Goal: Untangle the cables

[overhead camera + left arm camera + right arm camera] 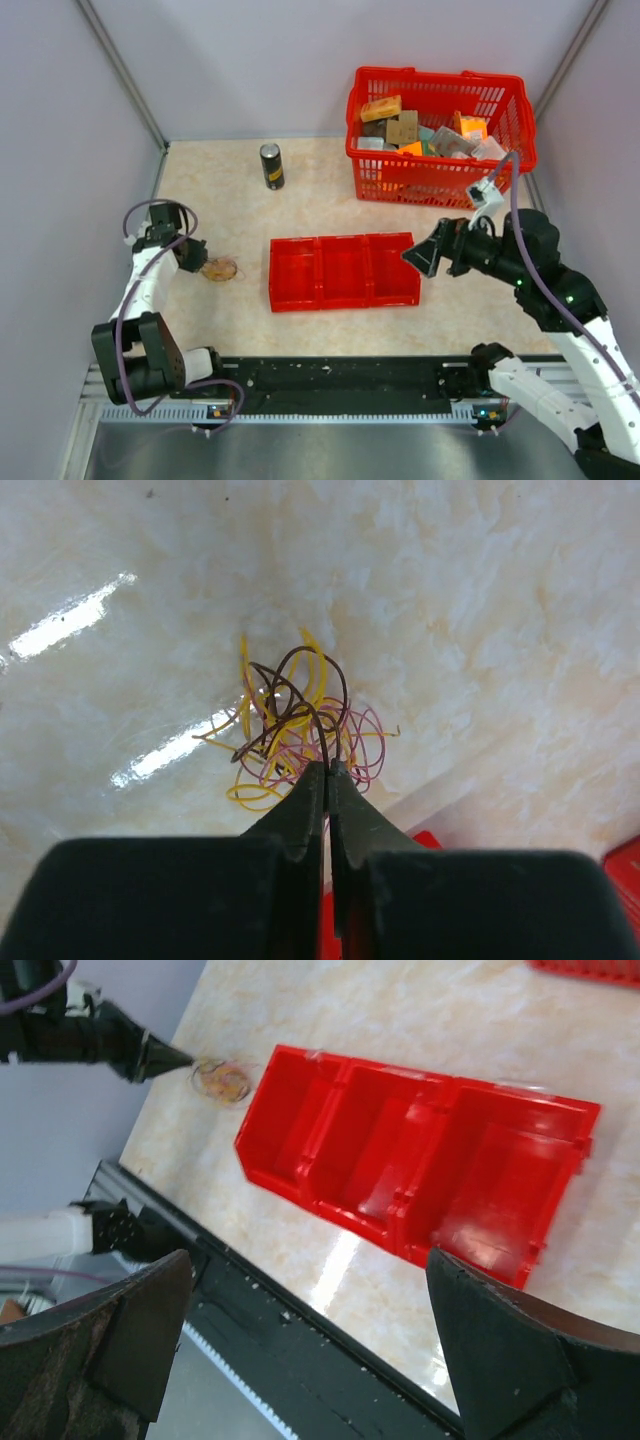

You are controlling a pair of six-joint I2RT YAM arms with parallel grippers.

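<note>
Three thin cables (295, 730), yellow, dark red and pink, lie knotted on the table (480, 600) left of the red tray (343, 270). Left hand (327, 772) is pinched on the dark strand; right hand (418, 260) hovers spread apart. Step: first separation. Next, probably a slow lift.

The tabletop (500, 600) looks like polished cream stone, marbled and glossy enough to throw back bright streaks of light at the left of the left wrist view. The cables (295, 725) are thin, smooth coated wires in yellow, dark brown-red and pink, with a slight sheen. The left gripper (327, 775) is matt black plastic. The right gripper (308, 1260) is the same, but duller and scuffed. The tray (285, 1110) is shiny red moulded plastic. The basket (430, 185), upper right, is red plastic lattice. The can (271, 165) looks like dark metal.
</note>
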